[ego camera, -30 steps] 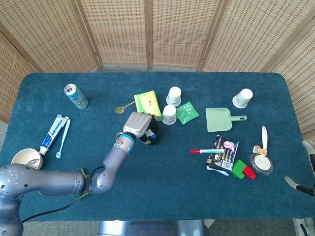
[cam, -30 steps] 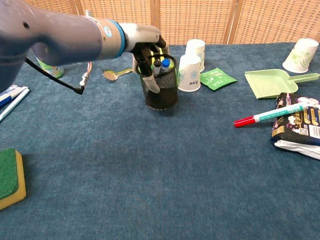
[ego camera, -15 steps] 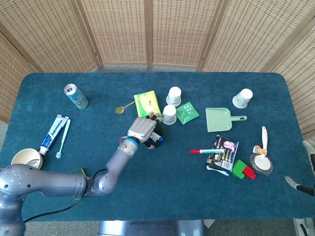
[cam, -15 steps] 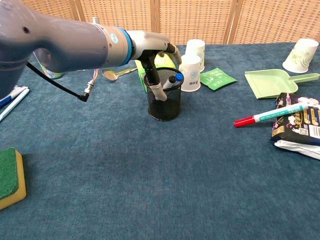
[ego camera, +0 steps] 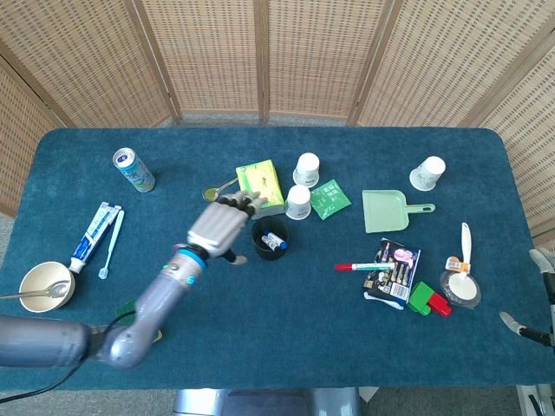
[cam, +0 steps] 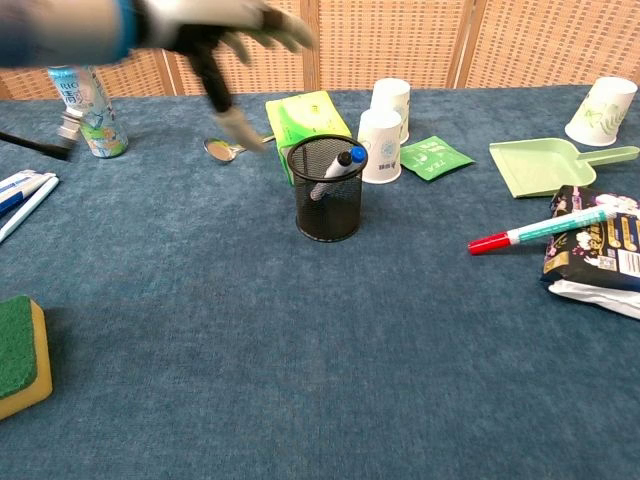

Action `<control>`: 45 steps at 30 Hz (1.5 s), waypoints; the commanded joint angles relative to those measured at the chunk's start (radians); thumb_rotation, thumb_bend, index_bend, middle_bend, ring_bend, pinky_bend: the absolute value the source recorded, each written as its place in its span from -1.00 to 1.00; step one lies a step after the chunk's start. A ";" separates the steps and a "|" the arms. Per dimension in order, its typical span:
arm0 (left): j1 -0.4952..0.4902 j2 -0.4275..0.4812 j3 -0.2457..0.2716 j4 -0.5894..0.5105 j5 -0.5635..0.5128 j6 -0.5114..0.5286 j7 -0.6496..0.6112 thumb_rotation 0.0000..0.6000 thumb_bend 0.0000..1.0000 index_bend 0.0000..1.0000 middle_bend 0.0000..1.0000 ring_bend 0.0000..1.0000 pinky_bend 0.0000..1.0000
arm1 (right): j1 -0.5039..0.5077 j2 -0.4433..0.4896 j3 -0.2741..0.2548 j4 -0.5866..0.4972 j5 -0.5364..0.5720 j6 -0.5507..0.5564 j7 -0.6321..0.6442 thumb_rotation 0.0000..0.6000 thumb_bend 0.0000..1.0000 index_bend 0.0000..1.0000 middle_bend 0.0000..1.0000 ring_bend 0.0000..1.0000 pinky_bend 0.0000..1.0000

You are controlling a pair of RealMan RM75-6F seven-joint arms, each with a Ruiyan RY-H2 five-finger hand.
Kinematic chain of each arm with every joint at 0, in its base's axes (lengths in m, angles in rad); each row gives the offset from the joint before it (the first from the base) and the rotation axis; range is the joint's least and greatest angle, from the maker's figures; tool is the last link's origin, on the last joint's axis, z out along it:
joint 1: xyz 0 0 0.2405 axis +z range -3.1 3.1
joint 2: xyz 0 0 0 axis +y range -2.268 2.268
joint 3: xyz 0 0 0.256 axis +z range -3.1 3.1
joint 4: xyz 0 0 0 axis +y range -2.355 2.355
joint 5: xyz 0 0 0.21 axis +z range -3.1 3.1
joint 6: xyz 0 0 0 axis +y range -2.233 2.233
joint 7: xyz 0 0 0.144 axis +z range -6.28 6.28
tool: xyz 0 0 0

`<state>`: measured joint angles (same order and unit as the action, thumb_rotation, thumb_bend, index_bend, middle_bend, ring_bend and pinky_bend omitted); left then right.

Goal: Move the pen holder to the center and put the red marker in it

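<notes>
since half a second ago you've let go of the pen holder (ego camera: 270, 239) and pulled your left hand (ego camera: 217, 230) off it: then the fingers were hooked over the rim, now the hand is up and to the left of the holder, clear of it. the holder itself sits where it was in that earlier frame, upright on the blue table (ego camera: 260, 329), near the middle, just in front of the green box (ego camera: 260, 184) and beside the nearer paper cup (ego camera: 298, 202).

your left arm runs in from the lower left of the head view, forearm raised, hand lifted above the table. in the chest view the hand (cam: 215, 30) is motion-blurred at the top left, high over the spoon (cam: 225, 148).

the left hand is open, fingers spread apart, holding nothing and touching nothing. your right hand shows only in part at the right edge of the head view (ego camera: 542, 260), its fingers standing open, apart from each other.

the holder is black mesh and carries a blue-capped marker (cam: 335, 172) leaning inside it. the red marker (cam: 540, 229) is not in it: it lies flat well to the right, red cap on the table, its other end resting on the snack packet (cam: 595, 250).
</notes>
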<state>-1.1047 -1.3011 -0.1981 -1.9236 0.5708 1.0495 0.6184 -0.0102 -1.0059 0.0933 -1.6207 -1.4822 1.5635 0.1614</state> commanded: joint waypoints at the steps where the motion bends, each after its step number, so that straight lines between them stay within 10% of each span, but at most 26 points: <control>1: 0.135 0.136 0.084 -0.097 0.166 0.077 -0.078 1.00 -0.94 -0.94 -1.00 -1.00 -0.77 | 0.002 -0.004 -0.003 -0.001 -0.004 -0.002 -0.015 1.00 -1.00 -0.83 -1.00 -1.00 -1.00; 9: 0.368 0.312 0.204 -0.064 0.531 0.132 -0.364 1.00 -0.93 -0.93 -1.00 -1.00 -0.73 | 0.006 -0.024 -0.008 -0.009 -0.013 0.000 -0.082 1.00 -1.00 -0.82 -1.00 -1.00 -1.00; 22: 0.696 0.427 0.341 0.039 0.839 0.361 -0.696 1.00 -0.93 -0.71 -1.00 -1.00 -0.77 | 0.025 -0.079 -0.009 -0.018 -0.008 -0.018 -0.223 1.00 -1.00 -0.80 -1.00 -1.00 -1.00; 45: 0.850 0.484 0.288 0.065 0.931 0.429 -0.864 1.00 -0.92 -0.69 -1.00 -1.00 -0.87 | 0.172 -0.259 -0.011 -0.253 -0.095 -0.164 -0.793 1.00 -1.00 -0.54 -1.00 -1.00 -1.00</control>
<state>-0.2572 -0.8214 0.0942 -1.8615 1.5004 1.4862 -0.2358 0.1192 -1.2026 0.0747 -1.8483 -1.5637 1.4446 -0.5710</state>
